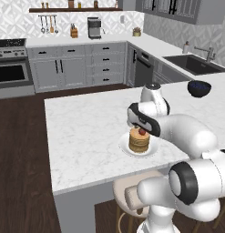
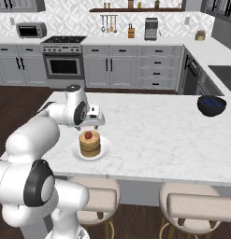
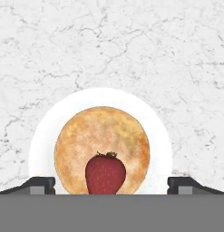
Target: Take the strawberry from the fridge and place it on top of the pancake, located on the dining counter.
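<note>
Placement looks done: strawberry (image 3: pixel 105 174) sits on top of the pancake (image 3: pixel 102 147) stack, toward its 6 o'clock edge in the hand view, on the white plate (image 3: pixel 45 136) on the dining counter (image 1: pixel 86 132). What seems left is only pulling the arm clear. Gripper (image 3: pixel 111 185) hovers directly above, jaws spread wide at 3 and 9 o'clock of the berry, holding nothing and touching nothing.

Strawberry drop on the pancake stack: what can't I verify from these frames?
- Strawberry: its lower end is cut off at the hand view's bottom.
- Hand: tips wide apart; they're hard to make out in the left base view.
- Plate: its lower rim is cut off in the hand view.
- Pancake layer count: too small.
</note>
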